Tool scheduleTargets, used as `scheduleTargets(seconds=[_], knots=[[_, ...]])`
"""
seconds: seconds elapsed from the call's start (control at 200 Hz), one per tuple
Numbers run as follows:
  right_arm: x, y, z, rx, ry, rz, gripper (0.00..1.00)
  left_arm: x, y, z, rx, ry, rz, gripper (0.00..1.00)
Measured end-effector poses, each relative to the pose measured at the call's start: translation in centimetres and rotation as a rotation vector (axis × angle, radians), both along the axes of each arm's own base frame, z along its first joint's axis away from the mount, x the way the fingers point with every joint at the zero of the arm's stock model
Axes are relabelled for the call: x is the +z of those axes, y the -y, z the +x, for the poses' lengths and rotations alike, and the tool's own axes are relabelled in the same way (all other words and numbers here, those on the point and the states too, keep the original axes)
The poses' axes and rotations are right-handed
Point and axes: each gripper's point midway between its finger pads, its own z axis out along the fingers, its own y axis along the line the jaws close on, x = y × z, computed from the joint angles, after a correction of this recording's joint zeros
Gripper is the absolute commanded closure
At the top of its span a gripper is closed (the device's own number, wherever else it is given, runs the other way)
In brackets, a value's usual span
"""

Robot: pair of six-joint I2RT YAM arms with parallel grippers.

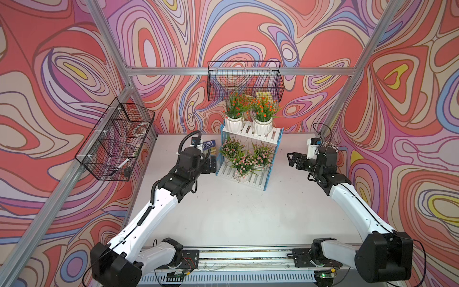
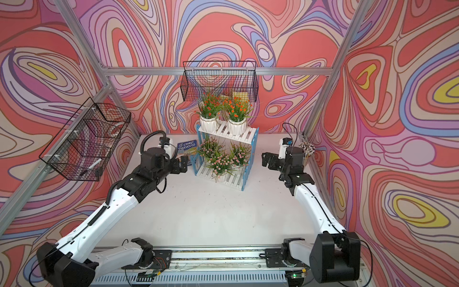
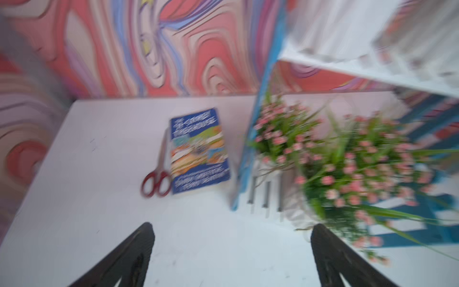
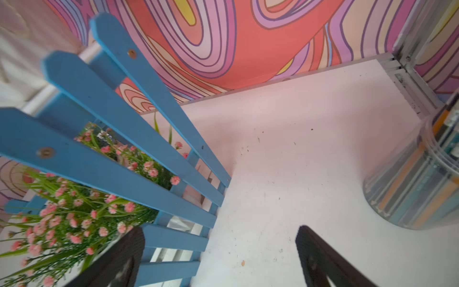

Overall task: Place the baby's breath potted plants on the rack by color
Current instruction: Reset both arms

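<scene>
The rack (image 1: 272, 136) stands at the back middle of the table, white slats between blue picket sides (image 4: 111, 129). Two orange-red baby's breath potted plants (image 1: 234, 105) (image 1: 264, 110) sit on its top tier. Three pale pink ones (image 1: 229, 147) (image 1: 262, 152) (image 1: 244, 162) crowd the bottom tier. My left gripper (image 1: 211, 164) hangs open just left of the rack's lower tier, nothing between its fingers (image 3: 233, 226). My right gripper (image 1: 293, 160) is open a little to the right of the rack, also holding nothing (image 4: 219, 229).
A blue book (image 3: 198, 151) lies flat left of the rack, with red-handled scissors (image 3: 159, 174) beside it. A glass jar of sticks (image 4: 417, 179) stands at the right wall. Black wire baskets hang on the back wall (image 1: 244, 80) and the left wall (image 1: 116, 139).
</scene>
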Motion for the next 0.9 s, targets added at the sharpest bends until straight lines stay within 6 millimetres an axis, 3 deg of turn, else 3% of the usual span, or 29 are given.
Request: scheduleTargets(seconds=[0.075, 0.17, 0.335, 0.591, 0.771, 0.896], knots=[[-1.1, 1.2, 0.3, -0.034, -0.008, -0.020, 0.02, -4.2, -3.2, -0.6, 0.119, -0.073, 0.073, 0.00], [-3.0, 2.7, 0.7, -0.079, -0.023, -0.061, 0.02, -8.6, -5.0, -0.5, 0.182, -0.167, 0.169, 0.00], [-6.9, 4.3, 0.7, -0.126, -0.060, -0.143, 0.02, -12.9, -6.9, 1.6, 0.218, -0.213, 0.261, 0.00], [-10.7, 5.9, 1.3, -0.167, -0.016, -0.235, 0.02, -17.6, -9.8, 1.1, 0.209, -0.115, 0.244, 0.00], [-13.6, 6.5, 1.1, -0.182, 0.035, -0.238, 0.02, -18.3, -10.3, 2.4, 0.159, 0.012, 0.199, 0.00], [-13.6, 6.0, 1.2, -0.163, 0.141, -0.229, 0.02, -19.3, -11.0, 2.4, 0.158, 0.016, 0.173, 0.00]])
